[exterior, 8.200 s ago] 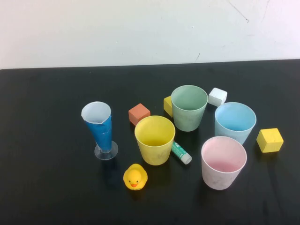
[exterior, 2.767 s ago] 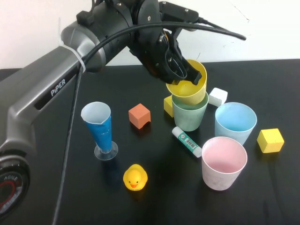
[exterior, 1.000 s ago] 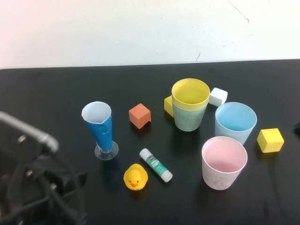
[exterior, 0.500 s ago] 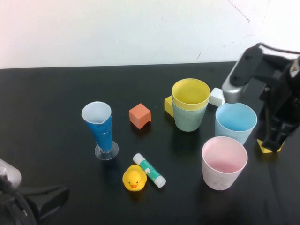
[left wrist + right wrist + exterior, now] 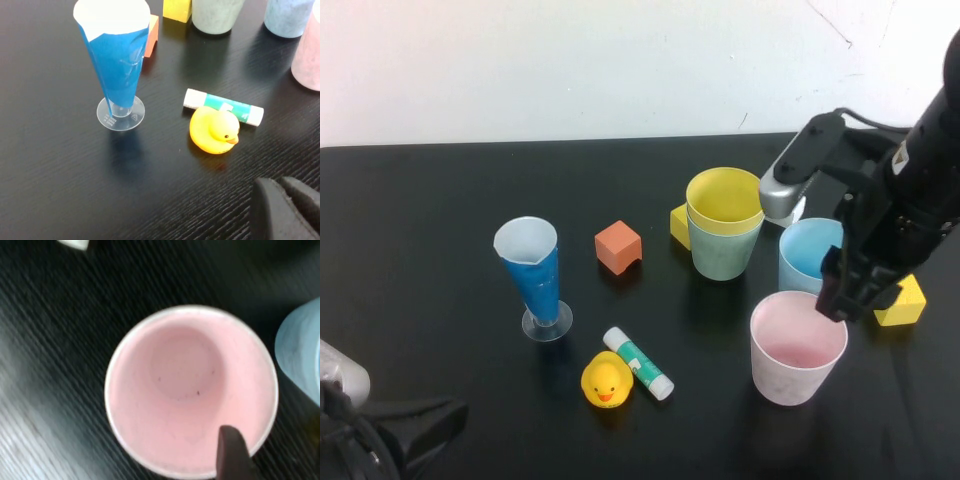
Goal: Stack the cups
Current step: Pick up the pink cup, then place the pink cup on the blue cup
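Note:
The yellow cup point(image 5: 726, 196) sits nested in the green cup point(image 5: 722, 252) at the table's middle back. The light blue cup point(image 5: 803, 258) stands to their right, partly hidden by my right arm. The pink cup point(image 5: 797, 346) stands upright nearest me. My right gripper point(image 5: 840, 300) hangs over the pink cup's far right rim; in the right wrist view one finger point(image 5: 233, 450) reaches just inside the pink cup point(image 5: 180, 380), so it is open. My left gripper point(image 5: 390, 440) is low at the near left, shut and empty, fingers point(image 5: 272, 212) together.
A tall blue conical cup point(image 5: 533, 272) with a clear foot stands left. An orange cube point(image 5: 617, 246), a yellow cube point(image 5: 677, 224), a white cube point(image 5: 798, 208) and another yellow cube point(image 5: 907, 302) lie around. A rubber duck point(image 5: 607, 381) and a glue stick point(image 5: 638, 363) lie near the front.
My right arm has swung in from the right, and its gripper now hangs over the pink cup. Earlier my left arm nested the yellow cup in the green one and withdrew.

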Robot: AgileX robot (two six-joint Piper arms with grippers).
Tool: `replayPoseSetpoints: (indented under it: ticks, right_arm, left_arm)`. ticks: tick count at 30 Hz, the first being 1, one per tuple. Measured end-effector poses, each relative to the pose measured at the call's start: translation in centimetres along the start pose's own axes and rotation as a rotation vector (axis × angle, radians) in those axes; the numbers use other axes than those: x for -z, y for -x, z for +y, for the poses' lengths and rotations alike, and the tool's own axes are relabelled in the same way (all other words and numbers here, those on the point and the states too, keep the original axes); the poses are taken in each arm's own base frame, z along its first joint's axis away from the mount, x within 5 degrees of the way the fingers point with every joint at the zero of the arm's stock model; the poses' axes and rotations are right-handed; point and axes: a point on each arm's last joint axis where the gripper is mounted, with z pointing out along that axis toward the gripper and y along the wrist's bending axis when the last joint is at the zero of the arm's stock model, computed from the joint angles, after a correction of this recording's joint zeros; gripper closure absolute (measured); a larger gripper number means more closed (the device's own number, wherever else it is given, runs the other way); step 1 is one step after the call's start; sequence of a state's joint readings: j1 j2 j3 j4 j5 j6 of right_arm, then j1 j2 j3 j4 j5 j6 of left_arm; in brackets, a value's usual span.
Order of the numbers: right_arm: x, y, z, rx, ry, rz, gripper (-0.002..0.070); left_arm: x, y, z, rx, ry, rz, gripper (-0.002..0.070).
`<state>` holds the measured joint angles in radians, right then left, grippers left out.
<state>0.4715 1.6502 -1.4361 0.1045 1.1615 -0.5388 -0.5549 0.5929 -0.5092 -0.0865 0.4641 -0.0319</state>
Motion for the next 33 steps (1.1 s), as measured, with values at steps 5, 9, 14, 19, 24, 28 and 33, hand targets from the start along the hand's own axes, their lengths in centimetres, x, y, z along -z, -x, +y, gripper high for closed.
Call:
replayPoseSetpoints:
  ticks: [5,9,14,19,24,28,33]
  right_arm:
    - [-1.9,0.7,-0.2,-0.067,0.048,0.001,0.033]
    - [-3.7,1.0,-0.3,-0.091,0.096,0.039,0.0344]
    - [-5.3,1.2,-0.5,-0.093,0.125,0.075,0.0494]
    - [-4.5,1.0,0.2,-0.048,0.18,0.069,0.065]
    - [0.4,1.1,0.8,0.029,0.123,-0.044,0.0658]
    - [4.9,0.6,0.8,0.071,-0.012,-0.109,0.0659]
    - [6.9,0.3,-0.9,0.031,-0.221,-0.068,0.0659]
  left_arm:
    - [0.0,-0.1,0.0,0.0,0.0,0.006,0.0673]
    - [0.0,-0.2,0.0,0.0,0.001,0.018,0.0673]
    - [0.0,-0.3,0.0,0.0,0.001,0.038,0.0673]
    - [0.0,-0.4,0.0,-0.001,0.001,0.047,0.0673]
    - [0.0,-0.5,0.0,-0.001,0.002,0.051,0.0673]
    - [0.0,-0.4,0.0,-0.001,0.002,0.048,0.0673]
    - [0.0,-0.1,0.0,-0.001,0.0,0.012,0.0673]
